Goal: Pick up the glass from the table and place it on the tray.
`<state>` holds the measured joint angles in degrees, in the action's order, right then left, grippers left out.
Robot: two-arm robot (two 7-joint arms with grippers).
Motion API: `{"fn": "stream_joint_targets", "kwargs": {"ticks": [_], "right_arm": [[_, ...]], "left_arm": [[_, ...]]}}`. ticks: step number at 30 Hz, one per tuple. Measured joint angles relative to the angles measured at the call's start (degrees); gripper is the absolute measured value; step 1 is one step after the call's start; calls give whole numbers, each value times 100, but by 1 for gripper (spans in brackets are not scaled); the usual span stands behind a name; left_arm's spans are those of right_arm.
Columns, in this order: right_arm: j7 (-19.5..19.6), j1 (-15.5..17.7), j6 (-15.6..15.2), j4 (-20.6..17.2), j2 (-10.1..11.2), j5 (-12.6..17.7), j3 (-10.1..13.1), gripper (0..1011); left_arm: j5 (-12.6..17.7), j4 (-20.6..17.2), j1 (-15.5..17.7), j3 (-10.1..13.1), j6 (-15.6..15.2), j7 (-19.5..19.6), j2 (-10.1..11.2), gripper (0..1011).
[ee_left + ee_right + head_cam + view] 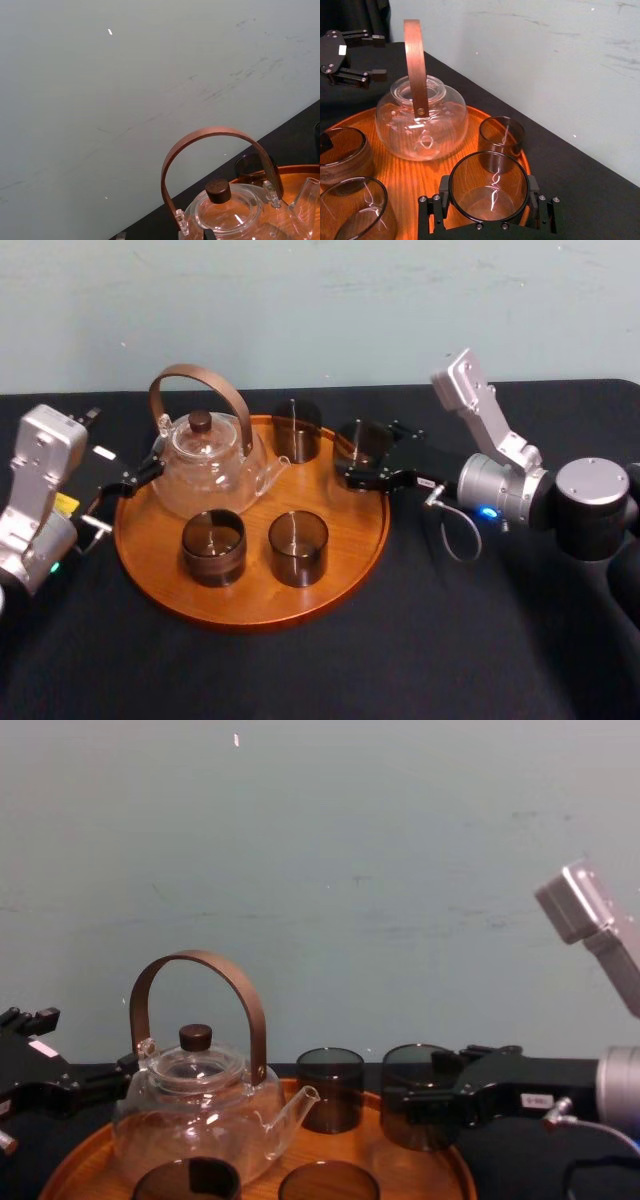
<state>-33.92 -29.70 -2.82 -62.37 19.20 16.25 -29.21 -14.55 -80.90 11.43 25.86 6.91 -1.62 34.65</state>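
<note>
The right gripper pinches the smoked glass at the far right rim of the tray. I cannot tell whether the glass's base already rests on the wood.

To do the step well, I would bring the glass fully inside the rim, into the bare patch beside the rear glass. I would keep it upright, lower it until it sits flat, and only then let go.

The left gripper waits with fingers spread by the glass teapot.

The desk is matte black, and a pale, scuffed wall stands behind it.
</note>
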Motion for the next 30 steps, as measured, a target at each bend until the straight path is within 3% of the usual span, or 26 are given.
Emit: {"fn": "stream_joint_targets", "kwargs": {"ticks": [14, 30], "right_arm": [[-63, -180, 143, 445, -255, -44, -168, 903], [-85, -208, 178, 676, -333, -71, -190, 903]], "left_arm": [[0, 0, 0, 0, 0, 0, 0, 1001], [0, 0, 0, 0, 0, 0, 0, 1001]]}}
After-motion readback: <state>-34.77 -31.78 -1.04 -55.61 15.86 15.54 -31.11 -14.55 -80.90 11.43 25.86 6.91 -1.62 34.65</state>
